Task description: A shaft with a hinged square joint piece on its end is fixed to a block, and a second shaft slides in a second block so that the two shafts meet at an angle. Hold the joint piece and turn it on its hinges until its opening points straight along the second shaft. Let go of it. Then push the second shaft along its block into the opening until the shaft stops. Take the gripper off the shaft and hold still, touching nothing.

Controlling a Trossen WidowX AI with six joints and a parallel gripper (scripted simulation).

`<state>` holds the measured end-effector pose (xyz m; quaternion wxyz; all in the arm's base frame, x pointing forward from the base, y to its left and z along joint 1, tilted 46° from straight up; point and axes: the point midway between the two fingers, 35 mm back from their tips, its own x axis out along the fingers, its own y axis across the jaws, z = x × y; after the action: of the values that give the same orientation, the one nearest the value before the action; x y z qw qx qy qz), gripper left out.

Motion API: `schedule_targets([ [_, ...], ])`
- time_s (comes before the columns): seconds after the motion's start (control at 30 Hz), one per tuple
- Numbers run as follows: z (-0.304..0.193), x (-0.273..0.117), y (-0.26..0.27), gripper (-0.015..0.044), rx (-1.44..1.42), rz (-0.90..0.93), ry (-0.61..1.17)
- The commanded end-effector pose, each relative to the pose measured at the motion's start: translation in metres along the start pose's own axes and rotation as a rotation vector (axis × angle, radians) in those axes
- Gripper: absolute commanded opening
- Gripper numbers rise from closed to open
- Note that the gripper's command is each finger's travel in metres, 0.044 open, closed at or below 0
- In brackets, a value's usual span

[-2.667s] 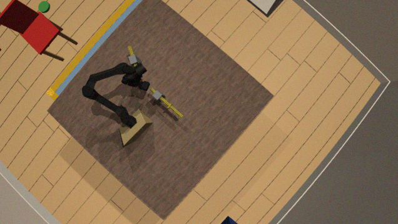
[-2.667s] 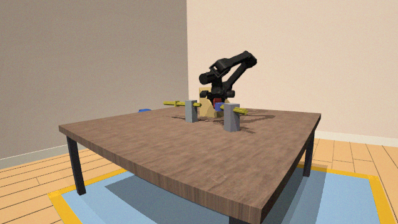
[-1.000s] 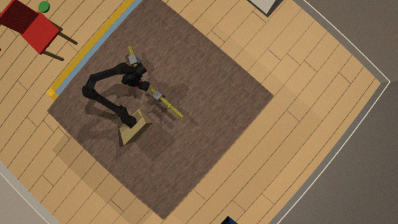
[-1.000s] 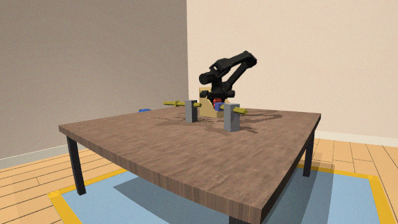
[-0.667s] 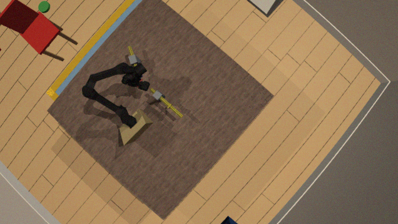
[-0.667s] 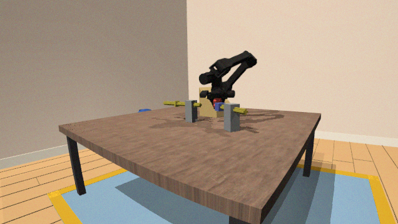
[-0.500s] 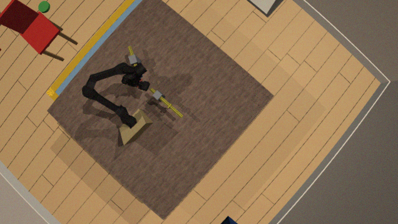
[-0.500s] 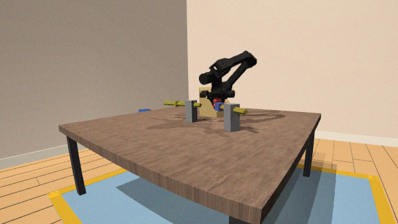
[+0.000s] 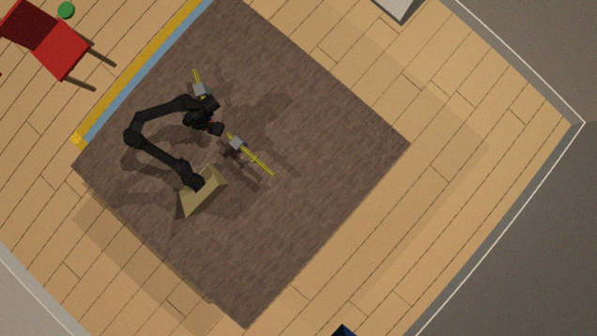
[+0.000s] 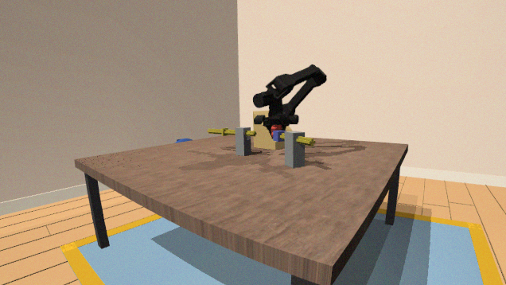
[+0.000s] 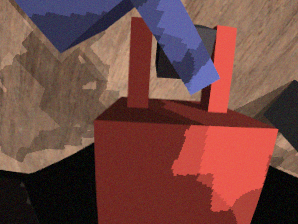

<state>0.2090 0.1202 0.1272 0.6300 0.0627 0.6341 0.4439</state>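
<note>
- While the pincer (image 9: 206, 123) (image 10: 276, 128) pinches the red joint piece (image 10: 276, 129) (image 11: 185, 165), a blue fork (image 10: 278, 135) (image 11: 187, 57) reaches between its two prongs.
- Beside the joint piece, one yellow shaft (image 9: 196, 76) (image 10: 305, 140) runs through a gray block (image 9: 200, 89) (image 10: 294, 149).
- Apart from the joint piece, the second shaft (image 9: 257, 161) (image 10: 216, 131) passes through another block (image 9: 236, 143) (image 10: 243, 141) on the table (image 9: 300, 197) (image 10: 239, 191).

In the top view, a red chair (image 9: 61, 49) stands on the floor (image 9: 469, 188) (image 10: 437, 195) at far left, a round green object (image 9: 66, 9) close by it. A blue mat (image 10: 119, 255) with a yellow border (image 10: 81, 264) lies under the table. Pale walls (image 10: 370, 80) meet in a corner beyond.
</note>
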Motion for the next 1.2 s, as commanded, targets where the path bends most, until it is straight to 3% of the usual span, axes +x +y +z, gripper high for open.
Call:
schedule_targets([
  [0.0,0.0006,-0.0002,-0.0002,0.0182,0.001,-0.001,-0.004],
  [0.37,0.0006,-0.0002,-0.0002,0.0182,0.001,-0.001,-0.004],
  [0.43,0.0,0.0,0.0,0.0147,0.0,0.0,0.0],
  [0.6,0.0,0.0,0.0,0.0147,0.0,0.0,0.0],
  [0.8,0.0,0.0,0.0,0.0,0.0,0.0,0.0],
  [1.17,0.0001,0.0014,-0.0046,0.0,-0.089,-0.017,-0.027],
])
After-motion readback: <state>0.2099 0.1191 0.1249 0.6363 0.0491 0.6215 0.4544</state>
